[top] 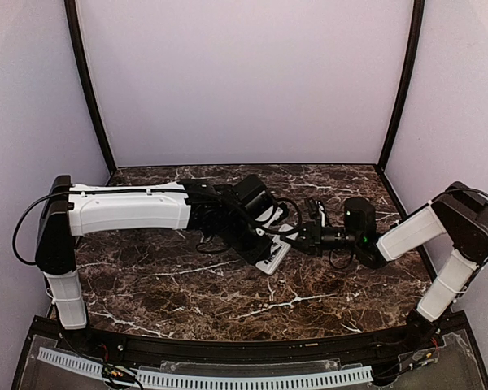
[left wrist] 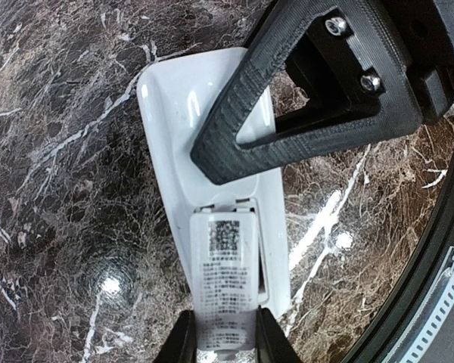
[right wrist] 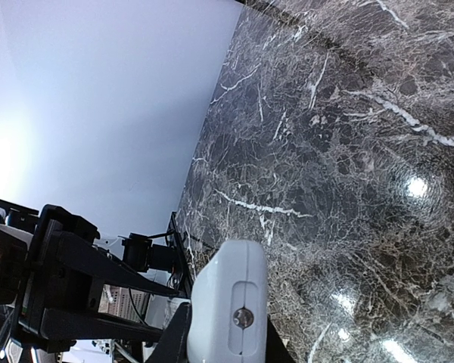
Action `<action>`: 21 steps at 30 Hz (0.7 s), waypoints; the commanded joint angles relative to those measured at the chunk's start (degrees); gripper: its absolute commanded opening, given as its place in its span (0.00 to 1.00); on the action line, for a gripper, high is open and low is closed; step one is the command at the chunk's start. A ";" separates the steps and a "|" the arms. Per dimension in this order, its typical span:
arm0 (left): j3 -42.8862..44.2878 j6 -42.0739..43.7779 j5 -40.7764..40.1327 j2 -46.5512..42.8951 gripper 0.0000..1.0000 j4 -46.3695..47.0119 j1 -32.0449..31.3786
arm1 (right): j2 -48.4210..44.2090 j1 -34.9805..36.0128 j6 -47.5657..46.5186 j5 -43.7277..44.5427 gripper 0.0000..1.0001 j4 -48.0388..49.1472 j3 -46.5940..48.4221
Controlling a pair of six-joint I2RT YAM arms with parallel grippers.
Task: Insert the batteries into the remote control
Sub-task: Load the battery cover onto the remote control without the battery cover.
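The white remote control (left wrist: 174, 113) is held back-up above the marble table, between both arms in the top view (top: 274, 258). My left gripper (left wrist: 225, 342) is shut on a white labelled battery cover (left wrist: 225, 280) with a QR code, held over the battery bay. My right gripper (right wrist: 223, 342) is shut on the remote's rounded end (right wrist: 228, 291), which carries a small emitter. One of its black fingers (left wrist: 234, 128) lies across the remote in the left wrist view. In the top view the left gripper (top: 252, 242) and the right gripper (top: 299, 236) meet at the remote. The batteries are not in view.
The dark marble table (top: 163, 284) is enclosed by pale walls at the back and sides. A black rail (top: 228, 351) and a white cable strip (top: 228, 379) run along the near edge. The left arm's white segment (top: 130, 209) spans the left half.
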 commanded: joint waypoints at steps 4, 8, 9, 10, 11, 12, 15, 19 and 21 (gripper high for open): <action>2.49 0.22 -0.83 0.54 0.11 -2.27 -0.44 | -0.50 0.69 -0.54 0.25 0.00 2.02 0.15; 2.46 0.07 -0.66 1.13 0.11 -2.43 -0.42 | -0.89 0.67 -0.73 0.40 0.00 1.65 0.20; 2.42 0.06 -0.64 1.21 0.11 -2.44 -0.43 | -0.94 0.69 -0.67 0.42 0.00 1.58 0.16; 2.42 0.01 -0.64 1.38 0.11 -2.49 -0.43 | -0.97 0.71 -0.69 0.35 0.00 1.58 0.21; 2.34 -0.03 -0.79 1.47 0.11 -2.51 -0.39 | -0.94 0.72 -0.61 0.34 0.00 1.63 0.23; 2.33 -0.03 -0.92 1.51 0.11 -2.59 -0.41 | -1.05 0.72 -0.60 0.34 0.00 1.64 0.19; 2.07 -0.32 -1.34 1.74 0.11 -2.74 -0.40 | -1.28 0.72 -0.60 0.34 0.00 1.73 0.08; 2.31 -0.81 -2.27 2.19 0.11 -3.44 -0.35 | -1.49 0.72 -0.66 0.16 0.00 1.81 0.05; 2.68 -0.98 -2.35 2.58 0.11 -3.79 -0.42 | -1.72 0.75 -0.67 0.33 0.00 1.71 0.01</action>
